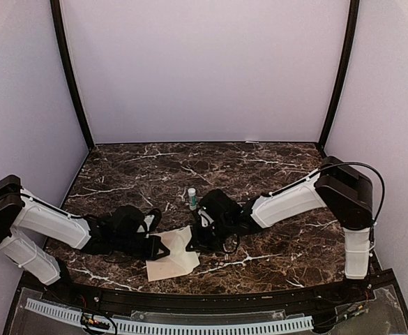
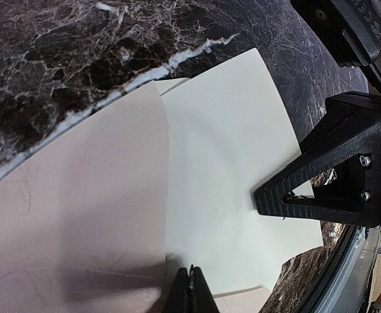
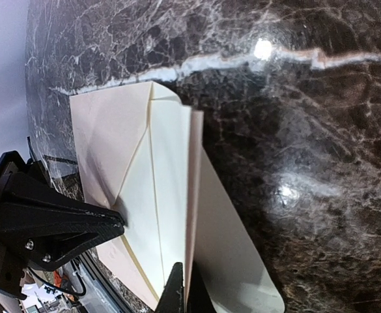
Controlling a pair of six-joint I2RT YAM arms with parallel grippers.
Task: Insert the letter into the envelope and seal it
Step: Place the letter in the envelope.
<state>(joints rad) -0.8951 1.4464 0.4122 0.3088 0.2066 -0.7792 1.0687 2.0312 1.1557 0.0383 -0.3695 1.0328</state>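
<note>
Claws both clenched: my left claw (image 2: 191, 279) pinches the envelope (image 2: 79, 222) edge, my right claw (image 3: 182, 282) pinches the letter (image 2: 232, 150) edge.
Letter lies front-centre on the desk (image 2: 60, 59), one side under the envelope's top layer; whether it is in the pocket I cannot tell. Both look thin, light and floppy, easy to crease, likely to slide on glossy marble, so I'd grip edges only, low and flat. Glue stick (image 1: 192, 199) stands upright behind the papers.

Marble table (image 1: 273, 167) bears envelope (image 3: 105, 143), letter (image 3: 232, 261), small tube (image 1: 192, 198).
</note>
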